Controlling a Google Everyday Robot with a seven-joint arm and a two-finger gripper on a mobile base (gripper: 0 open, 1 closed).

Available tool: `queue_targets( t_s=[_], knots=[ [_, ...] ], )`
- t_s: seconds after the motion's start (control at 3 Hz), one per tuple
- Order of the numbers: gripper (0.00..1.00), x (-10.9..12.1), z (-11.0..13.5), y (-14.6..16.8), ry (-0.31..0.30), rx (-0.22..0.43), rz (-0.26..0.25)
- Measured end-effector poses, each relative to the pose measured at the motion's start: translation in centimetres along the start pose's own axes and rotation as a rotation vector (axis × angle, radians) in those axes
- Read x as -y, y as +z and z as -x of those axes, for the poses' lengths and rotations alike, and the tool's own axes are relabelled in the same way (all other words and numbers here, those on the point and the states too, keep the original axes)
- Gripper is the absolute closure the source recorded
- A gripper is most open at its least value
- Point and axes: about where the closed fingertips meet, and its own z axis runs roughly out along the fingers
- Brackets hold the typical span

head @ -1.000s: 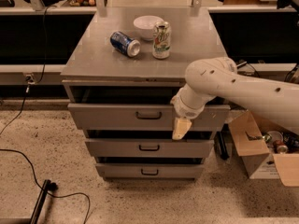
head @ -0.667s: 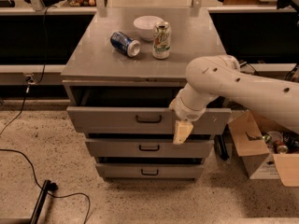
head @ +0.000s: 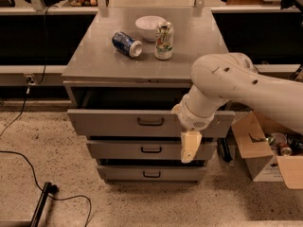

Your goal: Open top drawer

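Note:
The top drawer (head: 113, 122) is the widest grey drawer of the cabinet. It stands pulled out a little, with a dark gap showing behind its front. Its small dark handle (head: 150, 122) is at the centre. My gripper (head: 190, 148) hangs down in front of the right end of the drawer front, right of the handle, reaching over the middle drawer (head: 123, 149). My white arm (head: 227, 82) comes in from the right and hides the drawer's right part.
A blue can (head: 126, 44) lies on its side on the cabinet top (head: 94, 63), beside a white bowl (head: 150, 22) and an upright can (head: 164, 40). The bottom drawer (head: 123, 174) is shut. An open cardboard box (head: 258, 148) stands at right. A black cable (head: 28, 162) lies on the floor at left.
My gripper has moved slightly up and to the right along the drawer front. The drawer stays pulled out about as before.

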Motion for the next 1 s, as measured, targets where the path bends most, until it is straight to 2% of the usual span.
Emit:
queue_targets(
  t_s=[0.33, 0.67, 1.0],
  knots=[
    [0.00, 0.7, 1.5, -1.2, -0.049, 0.006, -0.057],
    [0.00, 2.9, 2.2, -0.6, -0.084, -0.001, -0.113],
    [0.00, 3.0, 2.1, -0.6, -0.086, -0.002, -0.116]
  ],
)
